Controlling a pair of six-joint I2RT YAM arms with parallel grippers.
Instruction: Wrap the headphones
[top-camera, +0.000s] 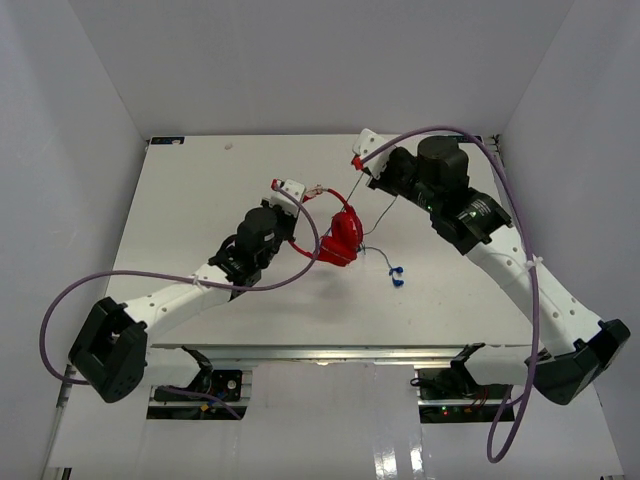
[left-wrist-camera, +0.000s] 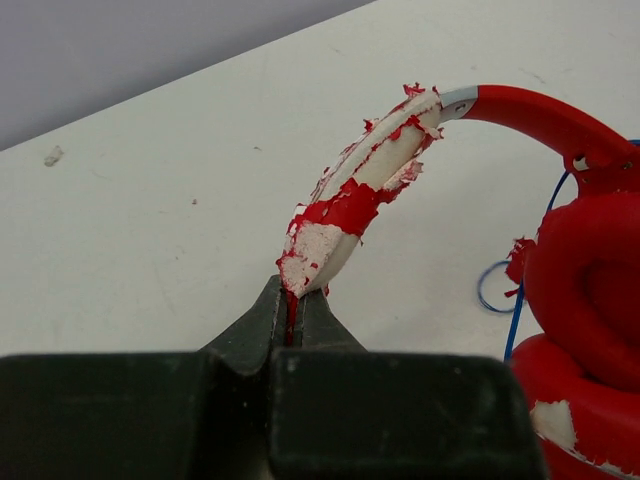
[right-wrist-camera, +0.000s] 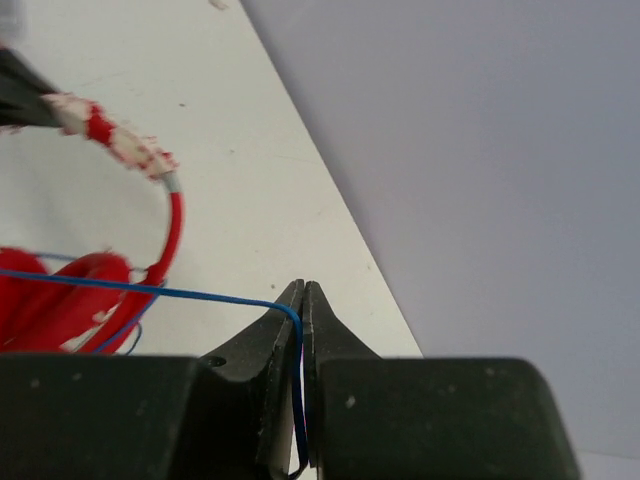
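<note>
The red headphones (top-camera: 342, 240) are held up over the table's middle with their earcups (left-wrist-camera: 585, 270) stacked together. The flaking red-and-white headband (left-wrist-camera: 360, 190) arches up from them, and my left gripper (left-wrist-camera: 297, 297) is shut on its middle, seen from above just left of the cups (top-camera: 288, 188). The thin blue cable (right-wrist-camera: 200, 293) runs taut from the cups to my right gripper (right-wrist-camera: 303, 292), which is shut on it, raised behind the headphones (top-camera: 358, 158). The cable's small blue plug (top-camera: 396, 274) lies loose on the table to the right of the cups.
A thick purple robot cable (top-camera: 312, 240) loops off the left arm close beside the earcups; another (top-camera: 500, 175) arcs over the right arm. White walls enclose the table (top-camera: 190, 200) at the back and both sides. My right gripper is near the back wall (right-wrist-camera: 480, 150).
</note>
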